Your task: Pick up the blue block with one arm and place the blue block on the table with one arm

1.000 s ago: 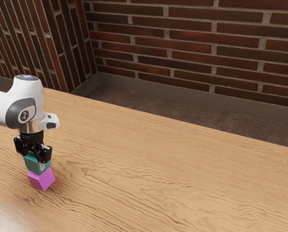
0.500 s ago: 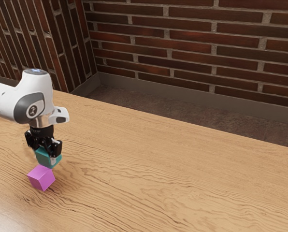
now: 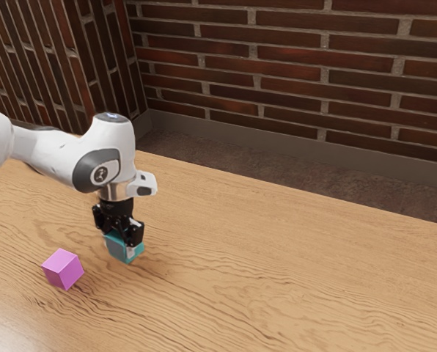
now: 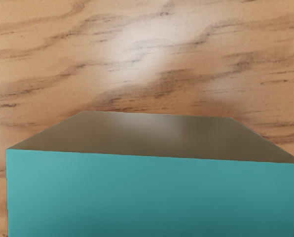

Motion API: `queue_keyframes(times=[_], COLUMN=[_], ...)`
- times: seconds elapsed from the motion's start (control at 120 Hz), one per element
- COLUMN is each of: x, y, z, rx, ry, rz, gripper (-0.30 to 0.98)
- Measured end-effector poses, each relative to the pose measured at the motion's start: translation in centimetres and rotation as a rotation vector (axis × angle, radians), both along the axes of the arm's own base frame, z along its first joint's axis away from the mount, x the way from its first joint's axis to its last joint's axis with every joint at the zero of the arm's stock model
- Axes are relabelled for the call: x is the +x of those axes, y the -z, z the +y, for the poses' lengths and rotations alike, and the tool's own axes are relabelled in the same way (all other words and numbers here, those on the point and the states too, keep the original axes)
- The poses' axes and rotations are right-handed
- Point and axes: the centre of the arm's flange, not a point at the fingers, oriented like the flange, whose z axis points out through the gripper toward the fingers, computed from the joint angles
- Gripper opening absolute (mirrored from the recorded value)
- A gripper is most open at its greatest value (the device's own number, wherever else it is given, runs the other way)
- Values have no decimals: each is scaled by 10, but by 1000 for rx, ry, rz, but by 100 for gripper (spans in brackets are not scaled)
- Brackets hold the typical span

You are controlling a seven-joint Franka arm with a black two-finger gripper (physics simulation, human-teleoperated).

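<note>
A wooden surface (image 3: 292, 271) with wavy brown grain spreads beneath and around the gripper (image 3: 121, 243), running on from its jaws toward the exterior view's right. Beyond the surface's far edge, behind the jaws, lie a dark brown floor (image 3: 277, 172) and a grey baseboard (image 3: 240, 132) below a red-brown brick wall (image 3: 292, 70) with pale mortar; a second stretch of brickwork (image 3: 39, 59) stands at the exterior view's left. The white arm (image 3: 53, 154) comes in from that same side, its hand above the jaws, which point down. They stand apart by the width of the blue block (image 3: 119, 247), teal in colour, and are closed on it. The block sits low over the surface, directly under the hand; whether its underside touches the wood cannot be told. A pink cube (image 3: 62, 269) rests on the surface near the jaws, apart from them, toward the exterior view's left and closer to that camera. In the wrist view, a soft gleam (image 4: 142, 49) lies on the wood just beside the held block.
</note>
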Motion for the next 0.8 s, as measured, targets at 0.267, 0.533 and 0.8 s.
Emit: queue_keyframes(times=[0.267,0.533,0.8], x=[3,19,17], y=[7,-29,-182], z=[-4,-5,-35], rx=[-2,16,27], ry=[-7,-6,-17], rz=[9,-64,-205], gripper=[52,64,67])
